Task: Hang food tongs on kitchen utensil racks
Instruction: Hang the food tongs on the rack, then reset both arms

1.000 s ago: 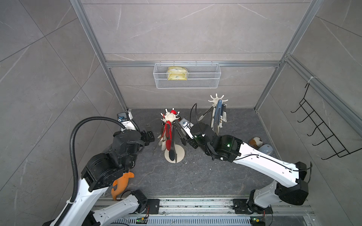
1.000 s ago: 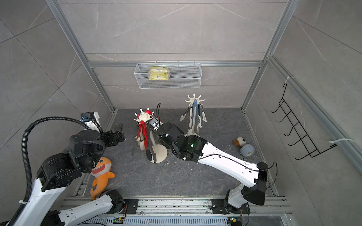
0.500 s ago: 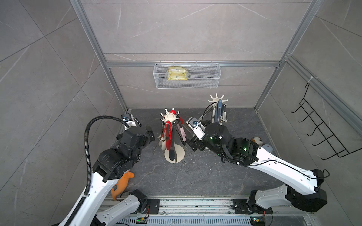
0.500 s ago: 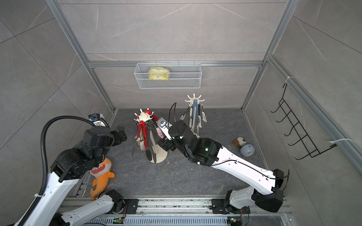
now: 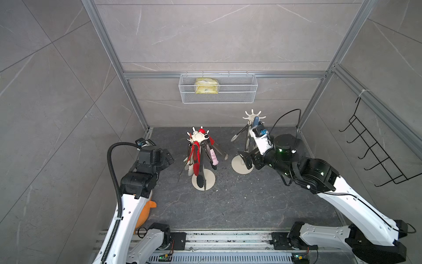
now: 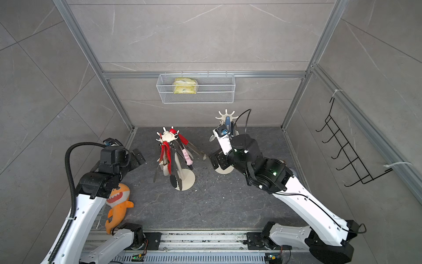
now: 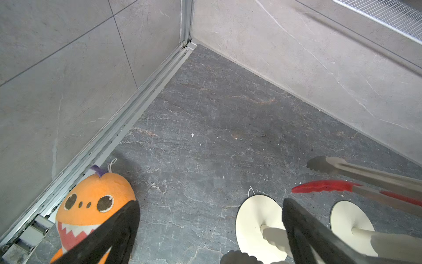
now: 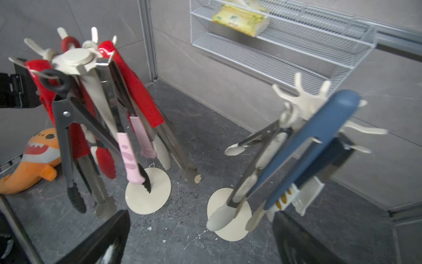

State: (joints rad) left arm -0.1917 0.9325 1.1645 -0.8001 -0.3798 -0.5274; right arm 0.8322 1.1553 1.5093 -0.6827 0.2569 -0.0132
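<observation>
i am holding my right gripper [image 8: 199,214] and left gripper [image 7: 211,202] wide apart, gripping nothing. just ahead, the food tongs [image 8: 326,121] are all hanging on the two racks [image 8: 75,58], so i am judging it best to be backing straight away, clear of dangling tips.

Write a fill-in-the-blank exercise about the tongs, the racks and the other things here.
The yellow packet lies in the wire ____.
The blue tongs hang on the rack nearer the ____ arm.
The left end effector and the right end effector are both ____.
The toy shark is ____ in colour.
Missing words: basket, right, open, orange.
</observation>
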